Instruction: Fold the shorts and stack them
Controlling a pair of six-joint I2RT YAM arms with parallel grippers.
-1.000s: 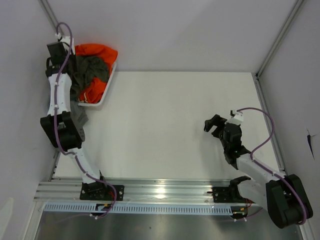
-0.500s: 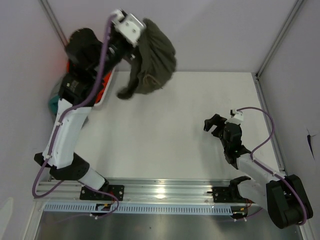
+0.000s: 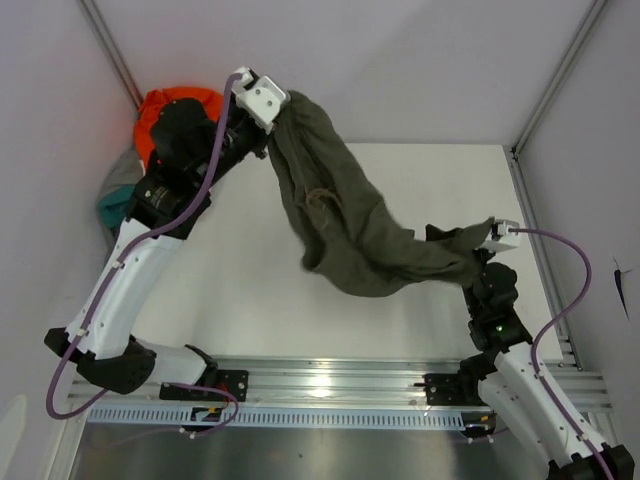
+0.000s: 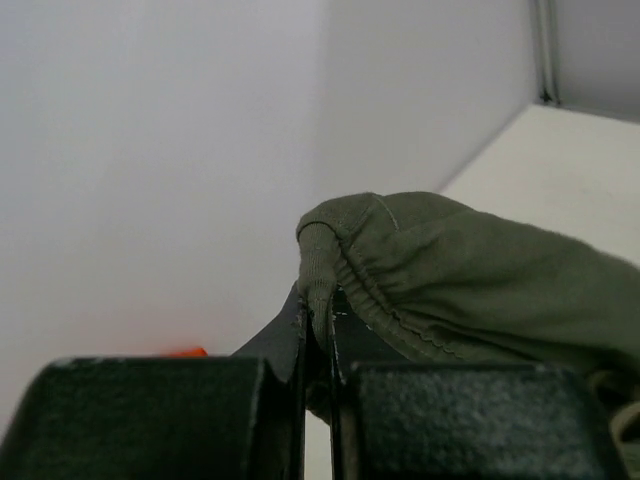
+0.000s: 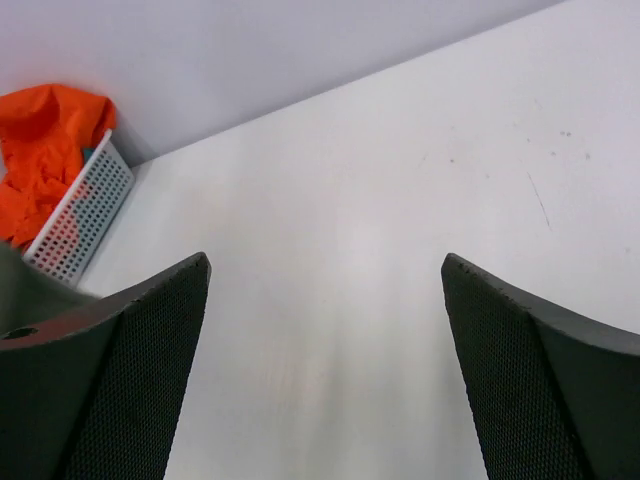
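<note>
My left gripper (image 3: 271,122) is shut on the waistband of the olive green shorts (image 3: 340,215) and holds them high over the back left of the table. In the left wrist view the jaws (image 4: 318,320) pinch the gathered waistband (image 4: 470,280). The shorts hang stretched down and right, and their lower end lies over my right gripper (image 3: 447,245). The right wrist view shows that gripper (image 5: 325,262) open, with bare table between its fingers and a sliver of olive cloth at the left edge. I cannot tell if the cloth touches it.
An orange garment (image 3: 175,100) lies at the back left corner in a white perforated basket (image 5: 85,205). A teal garment (image 3: 112,210) and a grey patch (image 3: 122,172) lie beside it, partly hidden by the left arm. Frame posts stand at the back corners.
The left arm lifted the olive shorts out of the basket and swung them right over the table. The right arm rose and reached in under the hanging end.
</note>
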